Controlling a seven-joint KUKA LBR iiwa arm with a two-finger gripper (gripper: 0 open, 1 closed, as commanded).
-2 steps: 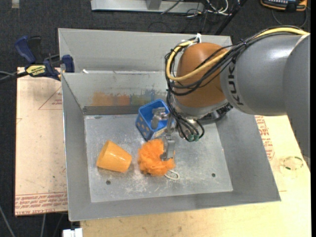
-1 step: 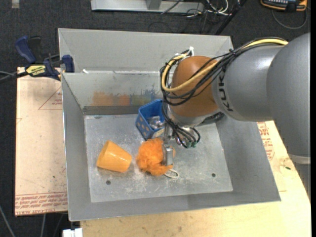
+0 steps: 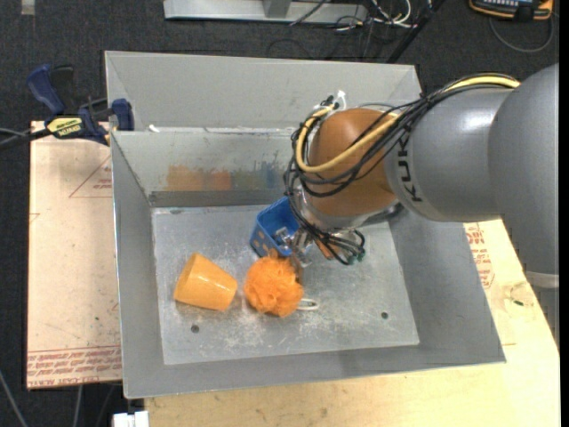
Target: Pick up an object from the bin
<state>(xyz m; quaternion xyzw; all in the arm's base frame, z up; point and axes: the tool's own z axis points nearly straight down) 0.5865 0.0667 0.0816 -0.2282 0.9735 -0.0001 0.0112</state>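
Note:
My gripper (image 3: 294, 242) hangs low over the middle of the bin, right at the upper edge of an orange fuzzy ball (image 3: 272, 288). A blue blocky thing (image 3: 269, 223) lies just left of the gripper and is partly hidden under it. An orange plastic cup (image 3: 205, 283) lies on its side to the left of the ball, close to it. Whether the gripper touches the ball or the blue thing I cannot tell.
The arm with its orange dome and cables covers the bin's middle right. Bare bin floor lies to the right of the ball and along the front wall.

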